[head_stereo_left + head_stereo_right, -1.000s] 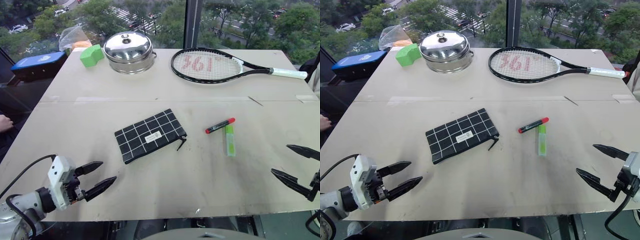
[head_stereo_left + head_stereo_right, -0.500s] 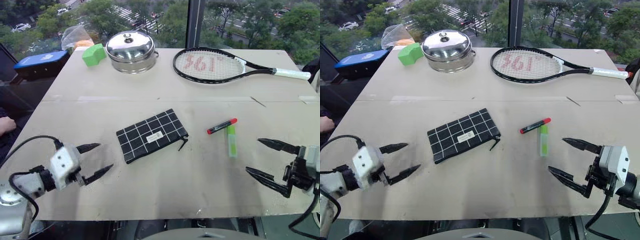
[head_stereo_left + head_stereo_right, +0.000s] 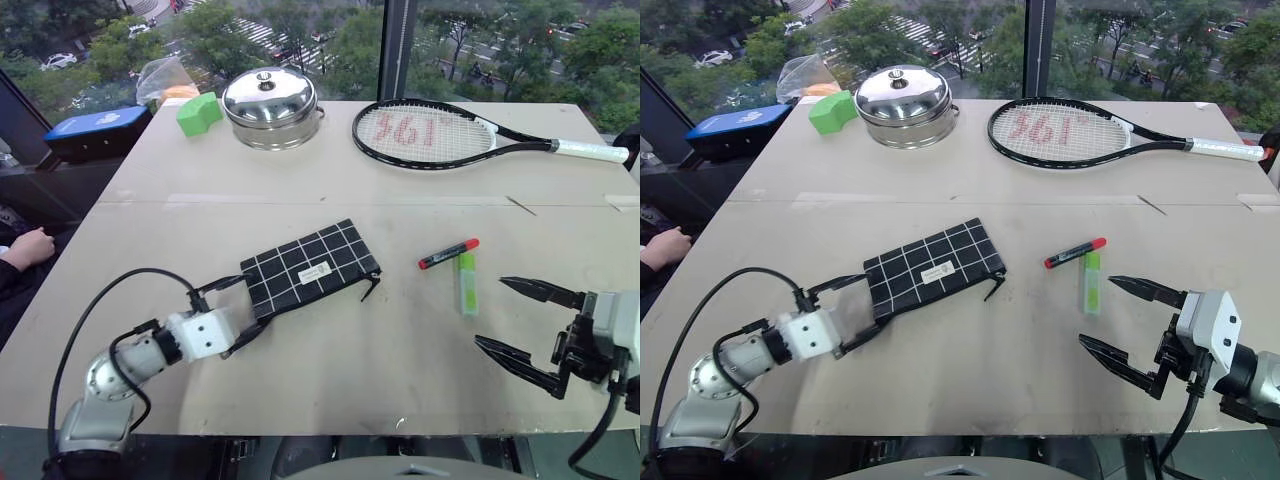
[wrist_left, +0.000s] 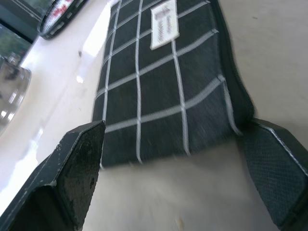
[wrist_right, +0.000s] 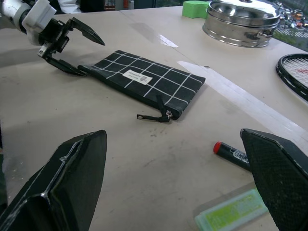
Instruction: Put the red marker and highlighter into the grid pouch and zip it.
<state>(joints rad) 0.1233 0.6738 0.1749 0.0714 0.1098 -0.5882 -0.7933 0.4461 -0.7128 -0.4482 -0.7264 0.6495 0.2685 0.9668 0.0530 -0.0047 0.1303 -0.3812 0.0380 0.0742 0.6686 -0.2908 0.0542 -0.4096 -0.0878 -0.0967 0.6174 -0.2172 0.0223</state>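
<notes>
The left tool (image 3: pixel 231 314) is spread wide and empty around the grid pouch's (image 3: pixel 311 268) near-left end, apparently to pin it on the bench (image 3: pixel 330 180), while the right tool (image 3: pixel 520 322), wide open and empty, is poised near the red marker (image 3: pixel 448 253) and highlighter (image 3: pixel 466 284) lying right of the pouch

My two head cameras look forward and down over the counter (image 3: pixel 330 180) from above. My left wrist camera sits low, very close to the grid pouch (image 4: pixel 163 91). My right wrist camera looks across the counter, sharing that pouch.
</notes>
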